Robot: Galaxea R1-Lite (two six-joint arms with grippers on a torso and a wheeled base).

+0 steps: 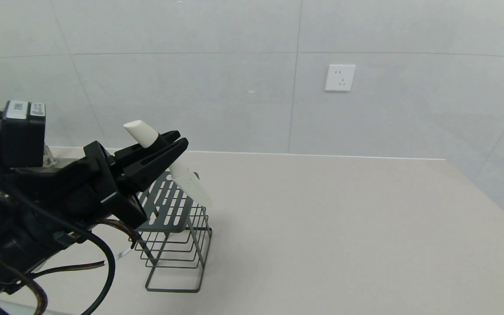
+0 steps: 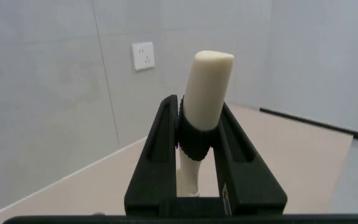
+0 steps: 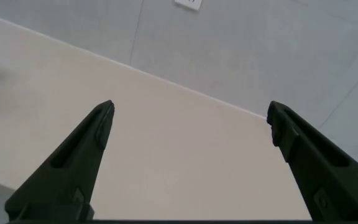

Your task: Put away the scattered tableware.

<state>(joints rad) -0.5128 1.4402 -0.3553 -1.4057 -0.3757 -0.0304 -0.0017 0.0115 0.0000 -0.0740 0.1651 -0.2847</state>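
The left gripper (image 1: 180, 139), clamped on a white knife (image 1: 189, 180), holds it above the rack (image 1: 169, 213) at the near left, not yet stowed; the right gripper (image 3: 190, 109) gapes apart.

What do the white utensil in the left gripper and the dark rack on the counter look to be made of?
White utensil, held in the left gripper: probably plastic or ceramic, since it is off-white, matte and evenly coloured, with a black band round it. Rack: likely coated metal, given its thin dark grey wires, slotted flat plate and dull finish.
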